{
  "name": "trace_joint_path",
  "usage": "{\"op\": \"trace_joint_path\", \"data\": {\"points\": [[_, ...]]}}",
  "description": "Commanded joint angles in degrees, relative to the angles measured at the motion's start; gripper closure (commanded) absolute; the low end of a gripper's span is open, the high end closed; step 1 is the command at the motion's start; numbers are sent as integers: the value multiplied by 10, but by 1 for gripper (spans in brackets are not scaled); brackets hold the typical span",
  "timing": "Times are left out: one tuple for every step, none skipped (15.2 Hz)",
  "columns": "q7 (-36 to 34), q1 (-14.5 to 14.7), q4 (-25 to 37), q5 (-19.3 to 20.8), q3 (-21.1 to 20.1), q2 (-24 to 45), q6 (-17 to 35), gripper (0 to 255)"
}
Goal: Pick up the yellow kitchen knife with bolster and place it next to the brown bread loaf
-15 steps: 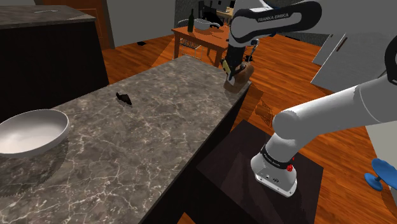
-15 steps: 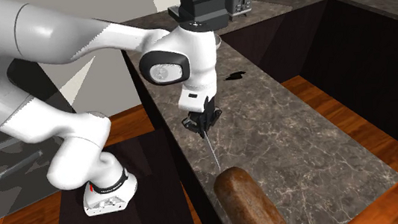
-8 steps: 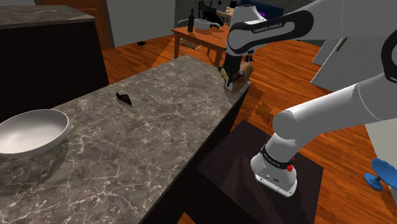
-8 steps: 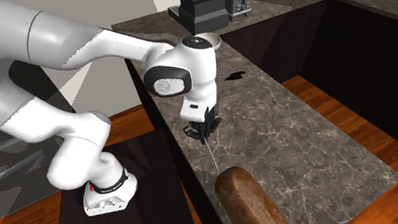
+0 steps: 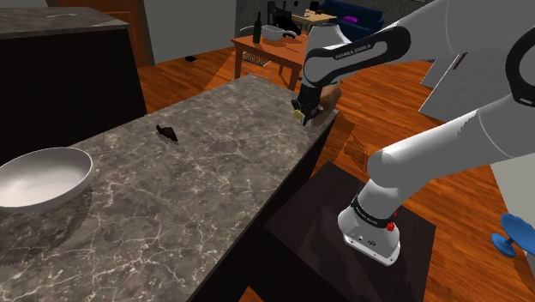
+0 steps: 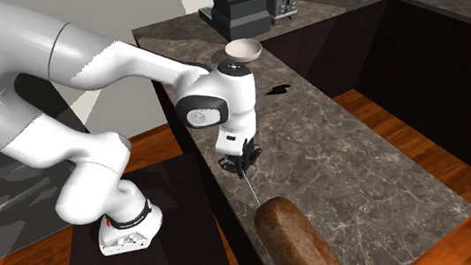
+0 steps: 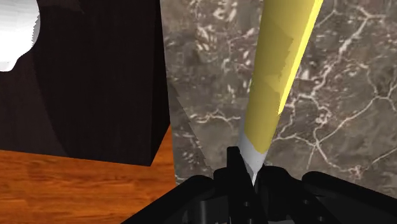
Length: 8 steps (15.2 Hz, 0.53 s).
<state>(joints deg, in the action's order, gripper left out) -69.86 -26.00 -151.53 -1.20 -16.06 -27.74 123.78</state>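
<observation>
The gripper (image 6: 240,159) has its fingers clamped on the knife (image 7: 275,70), which hangs point-down by the counter (image 6: 353,169) edge near the loaf (image 6: 290,237) at the second exterior view's lower middle, so a careless release may tip it off.

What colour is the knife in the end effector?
The knife is yellow, whitish nearest the end effector; clearest in the wrist view.

A white bowl (image 5: 41,176) and a small black thing (image 5: 167,131) sit on the grey stone counter (image 5: 197,189), and a wooden table (image 5: 267,53) stands past the counter's far end.
</observation>
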Motion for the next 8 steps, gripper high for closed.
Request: {"op": "trace_joint_path", "data": {"points": [[-3, -2, -10, 2, -2, 11, 20, 255], [-4, -2, -14, 2, -4, 16, 29, 255], [-6, -3, -18, 3, -5, 21, 38, 255], [-8, -3, -23, 4, -6, 26, 48, 255], [-9, -4, -27, 5, -8, 32, 57, 255], [-11, -5, -31, 6, -9, 37, 67, 255], [-13, -6, -34, 8, -11, 43, 76, 255], [-16, -7, -39, 10, -13, 52, 89, 255]]}}
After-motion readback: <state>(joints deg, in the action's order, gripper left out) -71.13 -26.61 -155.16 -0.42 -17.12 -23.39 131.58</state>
